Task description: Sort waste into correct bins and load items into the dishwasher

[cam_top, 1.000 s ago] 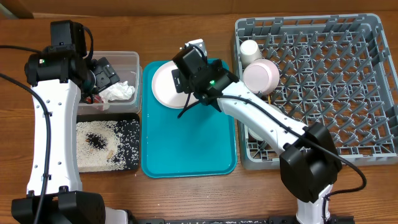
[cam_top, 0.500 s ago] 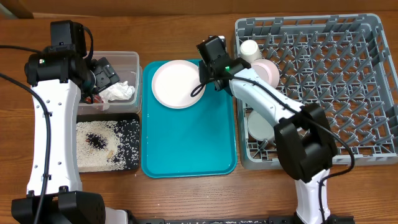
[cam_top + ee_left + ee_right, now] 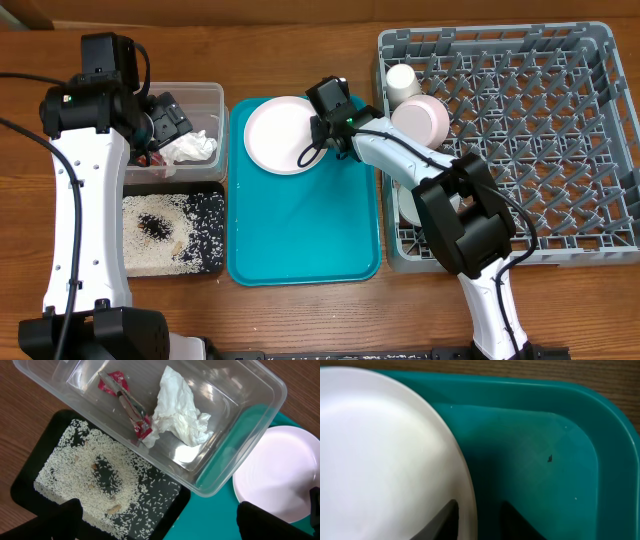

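Plate (image 3: 275, 135): round, white, glossy, flat on teal tray (image 3: 300, 240), upper-left part. Right fingers (image 3: 442, 525) apart, straddling plate's right rim, not clamped. Left fingers (image 3: 55, 520) wide apart, empty, above clear tub (image 3: 235, 435). Since half second ago: right arm lowered to rim; plate unmoved.

We see a white round plate (image 3: 281, 134) on a teal flat plastic tray (image 3: 300, 230). A red printed snack wrapper (image 3: 127, 402) and a crumpled white paper napkin (image 3: 180, 415) show through a clear rectangular plastic tub (image 3: 240, 435). White rice grains (image 3: 75, 470) speckle a shallow black rectangular tray (image 3: 36, 460). The square pegged plastic dish rack (image 3: 560, 150) is grey.
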`<action>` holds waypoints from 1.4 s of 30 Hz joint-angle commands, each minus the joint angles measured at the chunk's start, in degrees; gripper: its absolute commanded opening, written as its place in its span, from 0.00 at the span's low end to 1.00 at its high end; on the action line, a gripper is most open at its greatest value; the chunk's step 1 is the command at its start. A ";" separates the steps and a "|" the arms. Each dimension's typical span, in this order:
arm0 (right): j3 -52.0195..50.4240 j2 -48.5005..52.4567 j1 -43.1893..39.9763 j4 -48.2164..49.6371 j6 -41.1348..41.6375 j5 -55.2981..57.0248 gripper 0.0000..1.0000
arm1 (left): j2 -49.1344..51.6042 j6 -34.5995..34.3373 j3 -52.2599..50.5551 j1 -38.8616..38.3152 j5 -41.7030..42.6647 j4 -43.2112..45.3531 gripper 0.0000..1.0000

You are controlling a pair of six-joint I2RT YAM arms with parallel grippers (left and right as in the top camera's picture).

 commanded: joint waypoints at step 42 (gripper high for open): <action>1.16 -35.82 -4.50 -14.67 -49.81 60.43 0.04 | 0.33 0.44 0.83 0.11 -0.35 0.07 1.00</action>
